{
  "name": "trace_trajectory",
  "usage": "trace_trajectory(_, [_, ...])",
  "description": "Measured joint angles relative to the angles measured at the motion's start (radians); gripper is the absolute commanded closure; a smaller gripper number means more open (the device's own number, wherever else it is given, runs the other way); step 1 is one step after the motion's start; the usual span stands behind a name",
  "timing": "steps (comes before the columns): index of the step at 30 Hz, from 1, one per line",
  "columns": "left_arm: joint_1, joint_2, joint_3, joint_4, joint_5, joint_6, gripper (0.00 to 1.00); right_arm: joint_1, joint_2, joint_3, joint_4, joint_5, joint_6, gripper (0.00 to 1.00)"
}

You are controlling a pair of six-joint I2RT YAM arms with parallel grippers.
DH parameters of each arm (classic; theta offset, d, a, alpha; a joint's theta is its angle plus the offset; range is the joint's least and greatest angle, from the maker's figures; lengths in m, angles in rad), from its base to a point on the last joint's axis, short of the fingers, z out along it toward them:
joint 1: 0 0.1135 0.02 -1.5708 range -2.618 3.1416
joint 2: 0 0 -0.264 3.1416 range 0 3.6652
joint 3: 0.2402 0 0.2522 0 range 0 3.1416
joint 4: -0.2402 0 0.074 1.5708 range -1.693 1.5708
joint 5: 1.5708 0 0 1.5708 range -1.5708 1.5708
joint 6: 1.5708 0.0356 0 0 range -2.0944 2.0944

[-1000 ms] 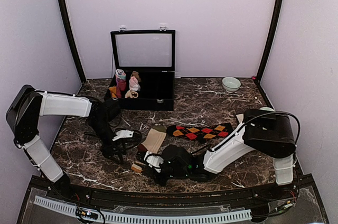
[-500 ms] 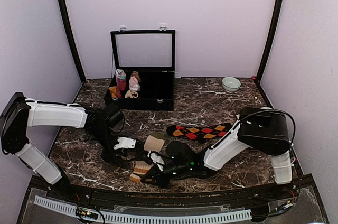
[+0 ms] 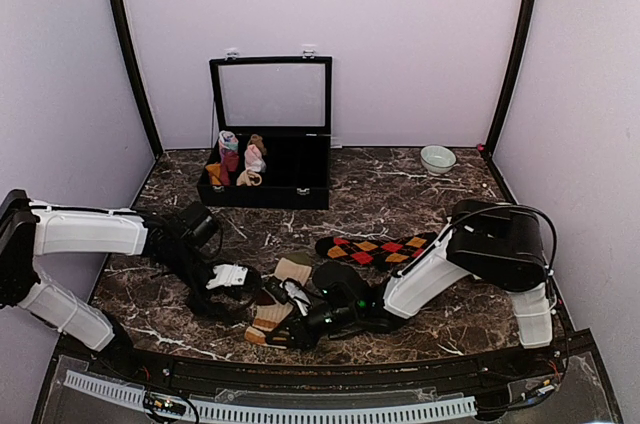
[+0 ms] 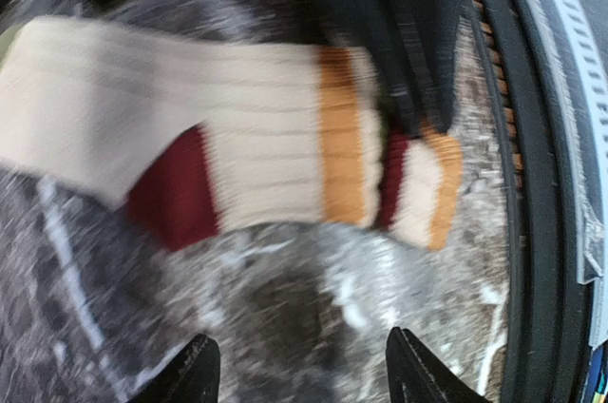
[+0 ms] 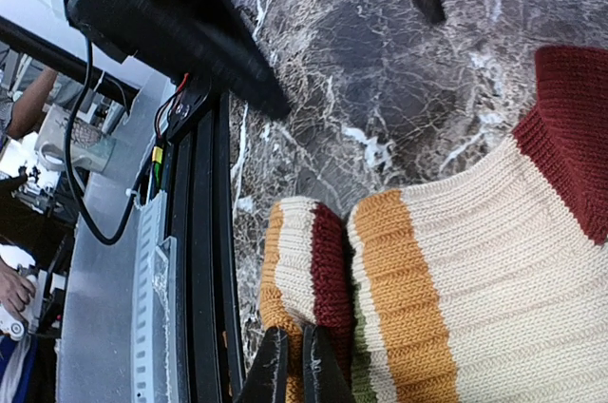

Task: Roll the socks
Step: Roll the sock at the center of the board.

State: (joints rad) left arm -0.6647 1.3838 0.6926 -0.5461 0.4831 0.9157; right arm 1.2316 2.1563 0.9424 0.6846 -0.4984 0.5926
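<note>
The cream sock [image 3: 291, 270] with orange, green and maroon stripes lies near the table's front edge. Its striped end is folded over [image 5: 304, 260]. My right gripper [image 5: 293, 367] is shut on that folded end, low over the table [image 3: 283, 316]. My left gripper [image 4: 302, 379] stands open just beside the sock [image 4: 237, 146], with only marble between its fingers. In the top view the left gripper [image 3: 243, 286] sits to the left of the sock. A black argyle sock [image 3: 380, 247] lies flat behind the right arm.
An open black box [image 3: 268, 189] with small sock rolls [image 3: 240, 159] stands at the back left. A pale bowl [image 3: 437, 158] sits at the back right. The black front rail [image 5: 204, 260] runs close to the folded sock end.
My left arm has sunk lower and drawn back a little from the sock. The right gripper has stayed nearly in place, and the sock's striped end has folded over.
</note>
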Motion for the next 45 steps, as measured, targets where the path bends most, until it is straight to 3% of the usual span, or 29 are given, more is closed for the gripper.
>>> trace_trajectory(3, [0.085,0.001,0.0,0.014,0.022,0.009,0.39,-0.005,0.001,0.0,0.004,0.002,0.034,1.0])
trace_trajectory(6, [0.1,-0.027,-0.003,0.018,0.033,0.042,0.4,-0.021,0.001,0.002,0.003,0.0,0.064,1.0])
trace_trajectory(11, [-0.047,-0.138,-0.007,0.018,0.016,0.113,0.47,-0.085,0.011,0.026,-0.026,-0.029,0.123,1.0])
trace_trajectory(15, [-0.158,-0.097,0.001,0.025,-0.006,0.131,0.52,-0.113,0.025,0.056,-0.055,-0.057,0.158,1.0])
trace_trajectory(28, [-0.225,0.043,0.008,0.164,-0.141,0.194,0.55,-0.125,0.037,0.065,-0.052,-0.095,0.204,1.0])
trace_trajectory(36, [-0.226,0.1,0.021,0.201,-0.171,0.203,0.68,-0.13,0.04,0.068,-0.051,-0.109,0.23,0.99])
trace_trajectory(39, [-0.226,0.117,0.021,0.226,-0.178,0.203,0.79,-0.13,0.04,0.068,-0.049,-0.109,0.235,0.94])
trace_trajectory(42, [-0.226,0.132,0.02,0.256,-0.185,0.198,0.99,-0.13,0.039,0.068,-0.048,-0.106,0.237,0.83])
trace_trajectory(45, [-0.225,0.146,0.027,0.264,-0.183,0.186,1.0,-0.13,0.024,0.056,-0.044,-0.089,0.237,0.64])
